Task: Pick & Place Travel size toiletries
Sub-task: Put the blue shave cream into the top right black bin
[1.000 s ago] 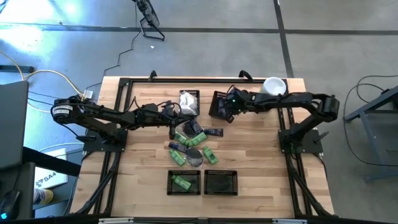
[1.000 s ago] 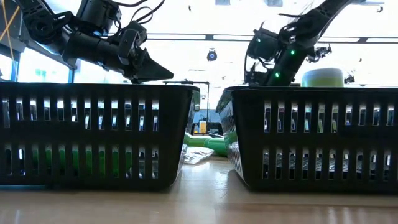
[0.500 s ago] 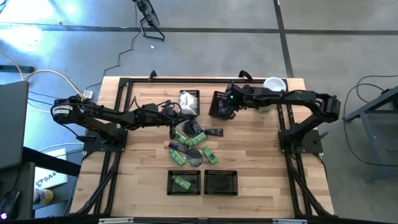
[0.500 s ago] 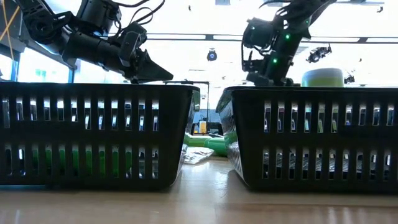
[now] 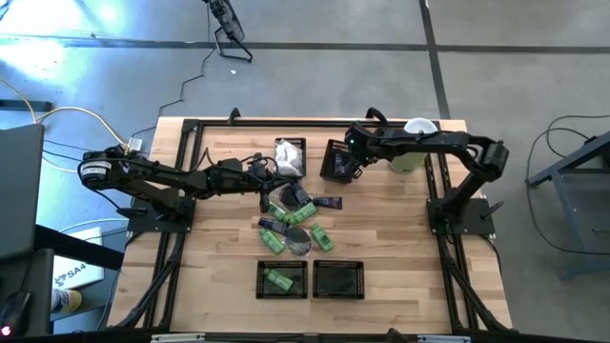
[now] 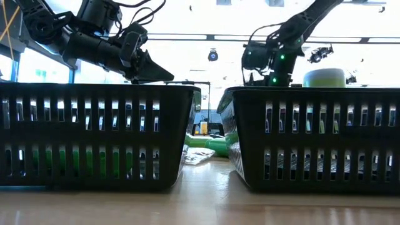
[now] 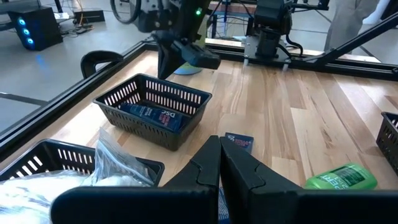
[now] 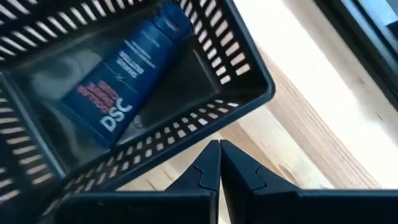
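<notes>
The travel size toiletries lie in a loose pile [image 5: 295, 221] at the table's middle: green bottles, dark pieces and a grey disc. One green bottle [image 7: 341, 177] and a dark blue piece [image 7: 239, 142] lie on the wood ahead of my left gripper [image 7: 219, 163]. That gripper is shut and hovers at the pile's far side [image 5: 274, 179], holding nothing. My right gripper [image 8: 219, 163] is shut too. It points steeply down above the near rim of a far black basket [image 5: 335, 162], where a blue tube [image 8: 124, 81] lies flat.
A second far basket [image 5: 289, 157] holds white crinkly packets. Two black baskets stand at the near edge, the left one [image 5: 283, 279] with a green item, the right one [image 5: 338, 279] beside it. A tall pale-green cylinder [image 5: 416, 135] stands at the far right.
My right gripper has tipped more steeply downward above the far basket and shifted slightly toward the table's right, staying shut. Its elbow has drawn in toward the table.
</notes>
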`<state>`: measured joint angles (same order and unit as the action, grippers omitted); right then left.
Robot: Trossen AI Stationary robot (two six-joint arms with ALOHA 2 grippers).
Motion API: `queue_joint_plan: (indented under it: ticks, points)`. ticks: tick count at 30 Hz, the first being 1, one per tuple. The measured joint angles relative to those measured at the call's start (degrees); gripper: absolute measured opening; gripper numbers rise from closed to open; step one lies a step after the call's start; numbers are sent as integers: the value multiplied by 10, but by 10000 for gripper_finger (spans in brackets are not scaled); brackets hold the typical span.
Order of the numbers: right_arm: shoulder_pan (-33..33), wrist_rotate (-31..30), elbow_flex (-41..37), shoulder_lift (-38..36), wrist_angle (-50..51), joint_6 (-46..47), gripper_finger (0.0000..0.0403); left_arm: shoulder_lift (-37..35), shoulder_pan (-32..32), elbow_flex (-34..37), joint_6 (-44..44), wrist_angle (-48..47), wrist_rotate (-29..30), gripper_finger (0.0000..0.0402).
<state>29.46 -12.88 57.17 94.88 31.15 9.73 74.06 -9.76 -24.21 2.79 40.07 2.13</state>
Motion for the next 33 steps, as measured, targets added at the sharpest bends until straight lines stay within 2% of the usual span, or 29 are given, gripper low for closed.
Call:
queue_joint_plan:
  ticks: [6, 10, 12, 14, 19, 21, 25, 30, 33]
  points:
    - [17, 0, 0, 5, -54, -23, 3, 0, 0, 0, 0, 0, 0, 6]
    - [33, 63, 0, 5, -88, -35, 3, 0, 0, 0, 0, -5, 0, 6]
    - [36, 71, 0, 6, -92, -35, 3, 0, 0, 0, 0, -11, 0, 6]
    - [36, 53, 0, 7, -88, -36, 3, 0, 0, 0, 0, -13, 0, 6]
    - [25, -60, 0, -3, -59, -47, 3, 0, 0, 0, 0, -12, 0, 6]
    - [18, -67, 0, -20, -63, -60, 3, 0, 0, 0, -3, -12, 0, 6]
    - [-2, -17, 0, -59, -69, -65, 3, 0, 0, 0, -11, -11, 1, 6]
    - [-44, 95, 0, -98, -66, -80, 3, 0, 0, 0, -11, -9, 1, 6]
    - [-82, 120, 0, -100, -64, -92, 3, 0, 0, 0, -11, -9, 1, 6]
